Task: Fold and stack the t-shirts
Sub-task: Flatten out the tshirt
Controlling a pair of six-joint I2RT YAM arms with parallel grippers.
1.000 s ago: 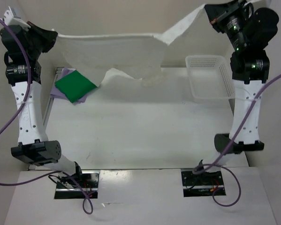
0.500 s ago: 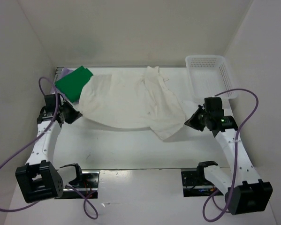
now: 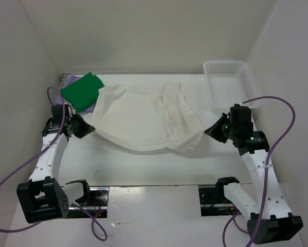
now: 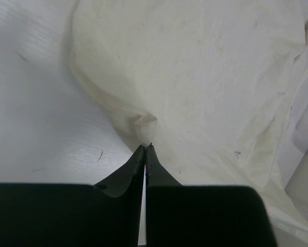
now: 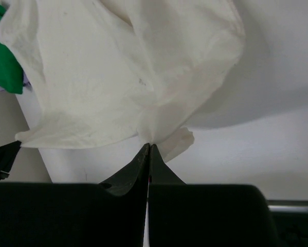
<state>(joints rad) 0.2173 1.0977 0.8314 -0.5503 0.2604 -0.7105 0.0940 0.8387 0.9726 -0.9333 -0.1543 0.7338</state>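
On the smooth table [image 3: 143,164], rumpled cream-white t-shirt [image 3: 143,121].

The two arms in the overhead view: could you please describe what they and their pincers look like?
Both the left arm and the right arm have slim white links between blocky black joint housings, and a purple cable loops alongside each. The left pincer and the right pincer are matte black, each with two fingers tapering to fine tips.
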